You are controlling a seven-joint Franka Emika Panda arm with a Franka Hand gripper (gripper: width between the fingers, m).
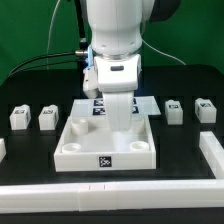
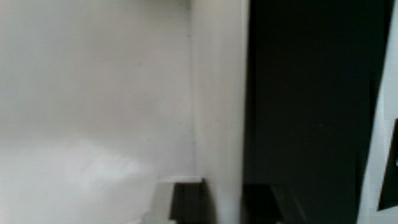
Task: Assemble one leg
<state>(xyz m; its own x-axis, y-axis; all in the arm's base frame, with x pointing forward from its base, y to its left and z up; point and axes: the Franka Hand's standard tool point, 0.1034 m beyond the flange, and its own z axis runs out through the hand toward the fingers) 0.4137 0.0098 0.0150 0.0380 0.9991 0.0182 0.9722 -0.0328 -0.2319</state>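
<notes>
Exterior view: the gripper (image 1: 119, 118) hangs low inside the panel (image 1: 72, 142), near its back wall. Whether its fingers are apart or closed on that wall I cannot tell. Four legs lie loose on the table: one pair (image 1: 47, 117) on the exterior view's left, another pair (image 1: 174, 110) on its right, all well apart from the gripper.

Wrist view: a white surface (image 2: 89, 100) fills most of the frame beside a dark gap, and no leg shows.

By my reading no leg is seated or held, so picking, carrying and fitting all remain
</notes>
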